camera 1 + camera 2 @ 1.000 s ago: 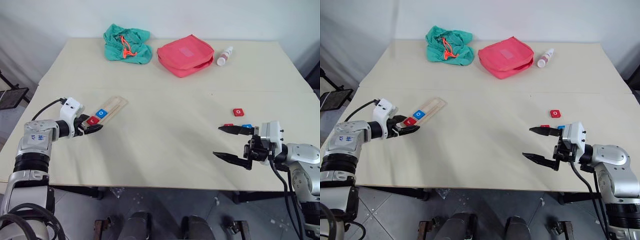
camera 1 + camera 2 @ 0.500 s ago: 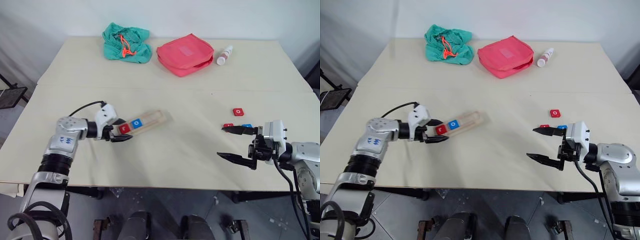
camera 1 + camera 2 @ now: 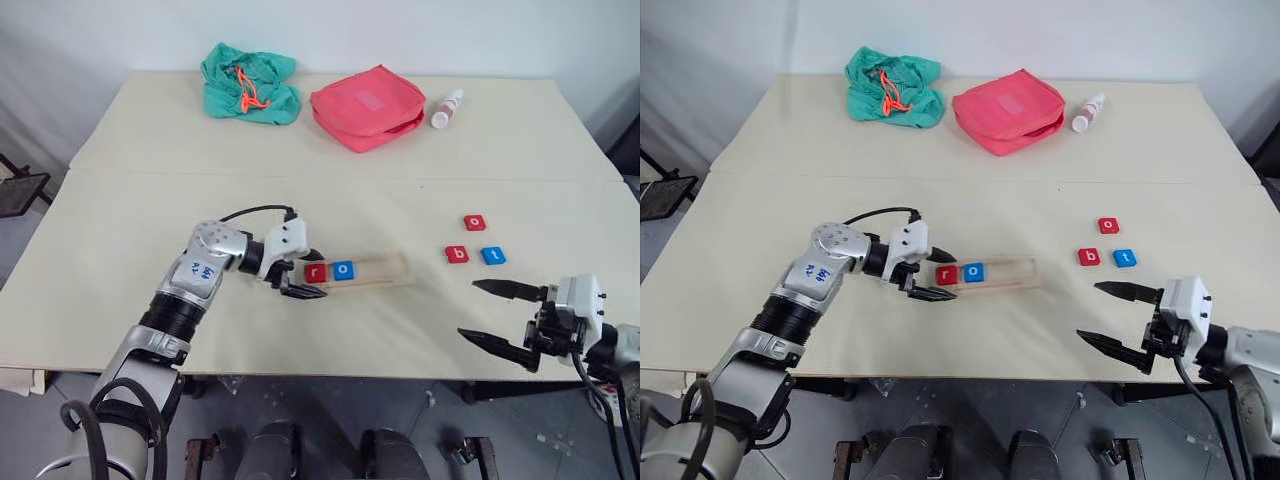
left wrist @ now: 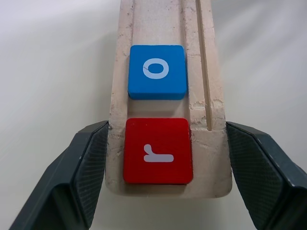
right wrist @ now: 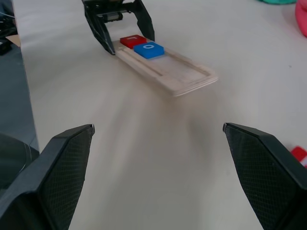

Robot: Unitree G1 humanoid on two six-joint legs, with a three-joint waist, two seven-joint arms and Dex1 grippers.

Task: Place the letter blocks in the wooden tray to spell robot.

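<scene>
two of five letter blocks are seated: the red r block (image 4: 158, 151) lies at the end of the wooden tray (image 3: 378, 270) nearest the left gripper (image 3: 298, 275), and the blue o block (image 4: 157, 72) sits next to it in the groove, a narrow gap between them. the rest of the groove is bare. three blocks remain loose on the table (image 3: 330, 150), well apart from the tray toward the right arm: the red o block (image 3: 475, 222) farthest from the robot, with the red b block (image 3: 456, 254) and the blue t block (image 3: 492, 255) side by side nearer to it. by this count the task is a little under half done; b, o and t are yet to be placed, in that order.

the tray lies across the middle of the table. the left gripper's fingers (image 4: 86, 163) straddle its r end, one along each long edge, touching or very nearly touching the wood; this reads as a grip on the tray. the right gripper (image 3: 505, 318) hovers near the table's front edge, just short of the b and t blocks, its fingers (image 5: 67, 158) spread wide and holding nothing.
</scene>
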